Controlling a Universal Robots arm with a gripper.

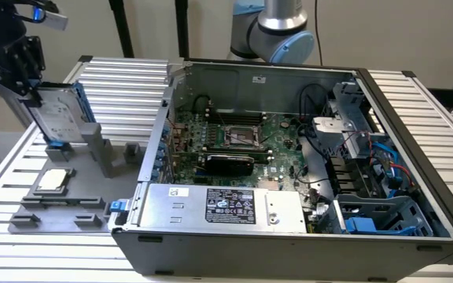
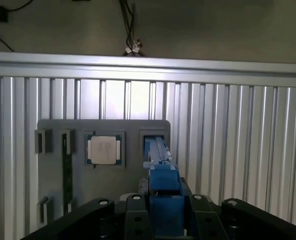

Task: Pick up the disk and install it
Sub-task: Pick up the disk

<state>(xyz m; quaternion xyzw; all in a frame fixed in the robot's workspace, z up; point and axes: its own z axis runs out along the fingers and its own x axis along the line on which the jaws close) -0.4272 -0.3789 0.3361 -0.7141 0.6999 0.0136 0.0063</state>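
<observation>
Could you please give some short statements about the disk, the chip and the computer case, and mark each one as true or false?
1. The disk stands upright on its edge at the grey tray. True.
2. The processor chip sits inside the computer case. False: it lies on the grey tray, outside the case.
3. The case is open and its motherboard is in sight. True.
4. The disk is already installed. False: it is outside the case, between the fingers of the gripper.
5. The power-supply box lies on the tray. False: it is inside the case.
</observation>
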